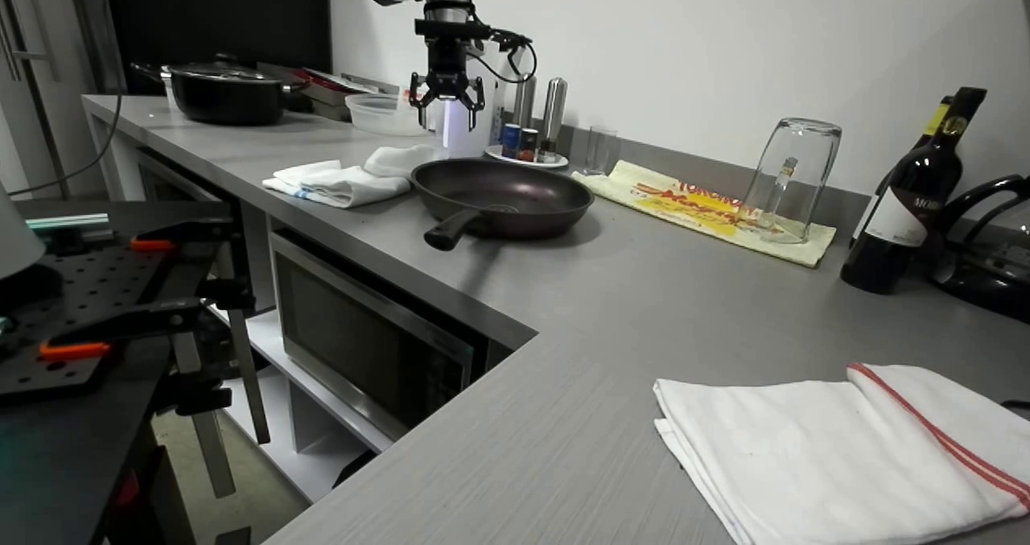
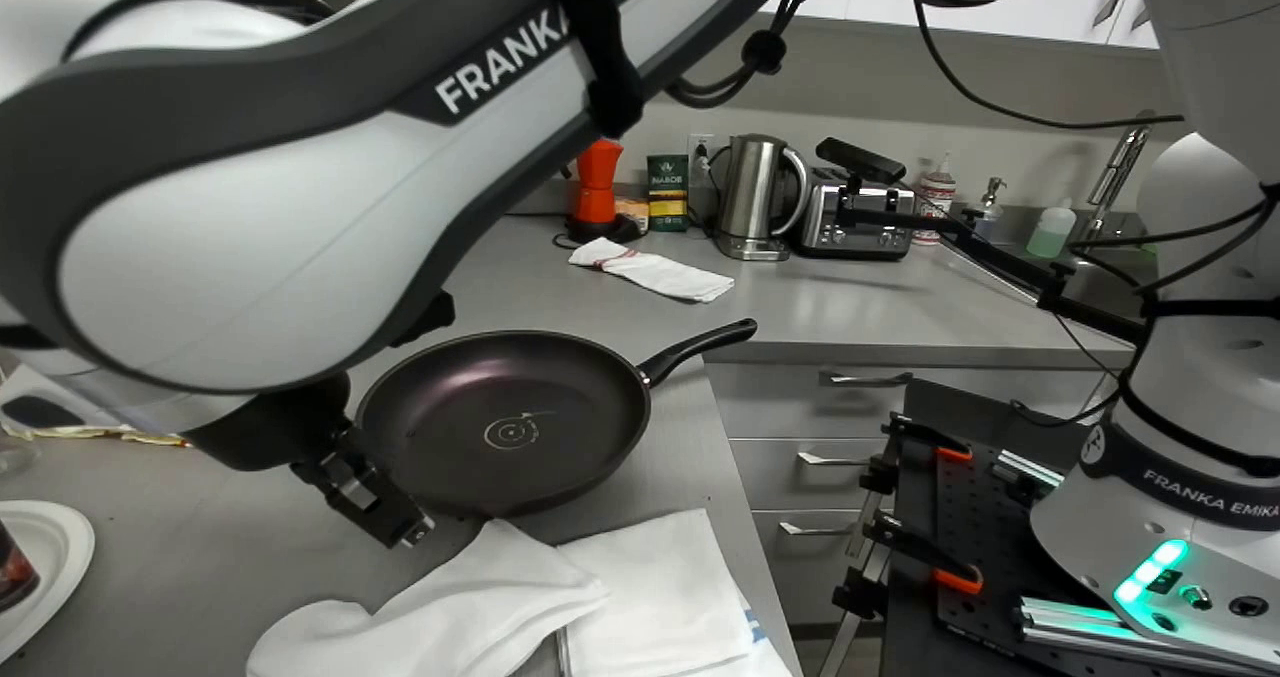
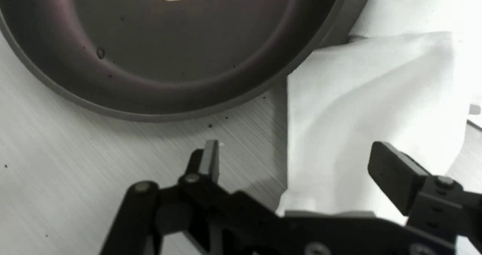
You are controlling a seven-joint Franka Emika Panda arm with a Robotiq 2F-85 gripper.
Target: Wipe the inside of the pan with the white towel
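Gripper (image 3: 295, 155) released above white towel (image 3: 339, 115)

Jaws stand well apart. The towel lies rumpled just beside the pan (image 3: 177, 40); contact between the two cannot be confirmed. Farther along the counter (image 1: 611, 328), in an exterior view, stands a lidded black pot (image 1: 229, 96).
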